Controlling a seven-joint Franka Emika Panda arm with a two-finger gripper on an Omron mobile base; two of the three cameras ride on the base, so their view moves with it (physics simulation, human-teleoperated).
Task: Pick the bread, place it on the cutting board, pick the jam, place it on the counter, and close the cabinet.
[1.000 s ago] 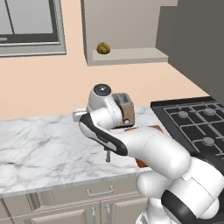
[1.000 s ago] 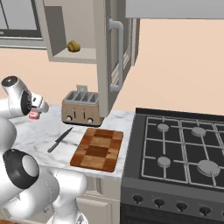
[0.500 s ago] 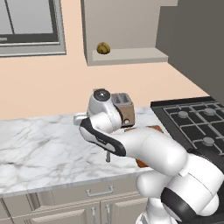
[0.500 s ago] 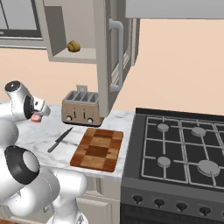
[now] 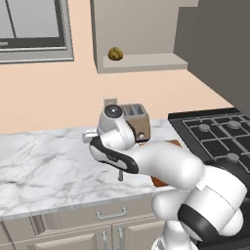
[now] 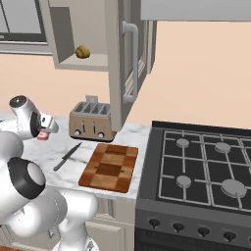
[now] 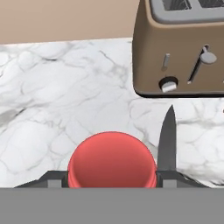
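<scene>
- Rendered home kitchen.
- Marble counter [image 5: 44,166] over beige drawers [image 5: 73,219].
- Gas stove [image 6: 206,166], toaster [image 6: 90,121], open wall cabinet [image 6: 117,59], checkered cutting board [image 6: 110,166].

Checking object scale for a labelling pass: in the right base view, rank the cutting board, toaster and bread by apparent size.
1. cutting board
2. toaster
3. bread, much the smallest, though it sits farther back in the cabinet.
</scene>
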